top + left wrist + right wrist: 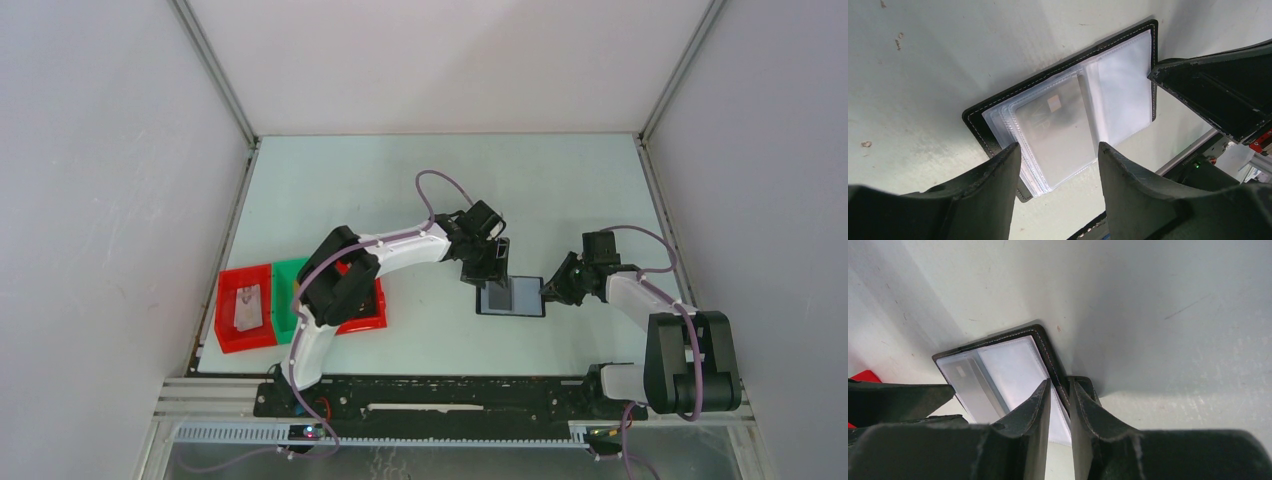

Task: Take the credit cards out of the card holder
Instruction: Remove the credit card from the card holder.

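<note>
The black card holder (520, 299) lies open on the table, its clear plastic sleeves facing up (1120, 85). A pale grey card (1058, 125) with a small chip sits inside the top sleeve; it also shows in the right wrist view (970, 382). No tan card shows. My left gripper (1058, 157) is open just above the sleeves' near edge, one finger (998, 175) on each side of the card. My right gripper (1060, 390) is shut on the holder's black cover edge (1050, 357) at its right side, and it shows in the left wrist view (1218, 95).
A red tray (228, 330) with a pale flat thing in it, a green tray (290, 275) and another red tray (365, 318) stand at the left, partly under my left arm. White walls enclose the table.
</note>
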You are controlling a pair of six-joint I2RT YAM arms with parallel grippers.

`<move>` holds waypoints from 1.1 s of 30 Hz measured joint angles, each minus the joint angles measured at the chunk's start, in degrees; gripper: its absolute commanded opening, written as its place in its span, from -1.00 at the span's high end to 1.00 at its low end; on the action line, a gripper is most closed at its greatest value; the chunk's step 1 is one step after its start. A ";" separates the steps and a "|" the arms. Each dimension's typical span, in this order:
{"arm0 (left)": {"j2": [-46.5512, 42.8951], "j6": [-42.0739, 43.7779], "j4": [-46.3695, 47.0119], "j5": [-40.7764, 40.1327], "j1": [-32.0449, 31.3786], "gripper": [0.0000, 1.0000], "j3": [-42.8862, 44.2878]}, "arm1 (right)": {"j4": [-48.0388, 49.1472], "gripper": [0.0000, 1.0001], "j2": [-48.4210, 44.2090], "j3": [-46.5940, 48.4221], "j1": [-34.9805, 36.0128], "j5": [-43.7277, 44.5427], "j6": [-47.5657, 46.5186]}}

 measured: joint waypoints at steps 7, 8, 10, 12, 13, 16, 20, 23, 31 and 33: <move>0.42 0.17 0.07 0.94 0.00 -0.26 0.55 | 0.00 0.42 0.00 0.00 0.00 0.00 0.00; 0.55 0.31 0.02 1.07 0.00 -0.26 0.74 | 0.00 0.42 0.00 0.00 0.00 0.00 0.00; 0.94 0.55 -0.15 1.40 0.00 -0.26 1.31 | 0.00 0.42 0.00 0.00 0.00 0.00 0.00; 1.25 0.72 -0.26 1.77 0.00 -0.26 1.73 | 0.00 0.42 0.00 0.00 0.00 0.00 0.00; 1.33 1.01 -0.39 1.97 0.00 -0.26 1.92 | 0.00 0.42 0.00 0.00 0.00 0.00 0.00; 1.60 1.55 -0.81 2.36 0.00 -0.26 2.45 | 0.00 0.42 0.00 0.00 0.00 0.00 0.00; 2.16 1.66 -1.18 3.30 0.00 -0.26 3.34 | 0.00 0.42 0.00 0.00 0.00 0.00 0.00; 2.43 1.68 -1.18 3.98 -0.09 -0.26 3.63 | 0.00 0.42 0.00 0.00 0.00 0.00 0.00; 2.43 2.03 -1.40 5.20 -0.09 -0.26 3.96 | 0.00 0.42 0.00 0.00 0.00 0.00 0.00; 2.43 2.05 -1.49 5.38 -0.09 -0.26 4.15 | 0.00 0.42 0.00 0.00 0.00 0.00 0.00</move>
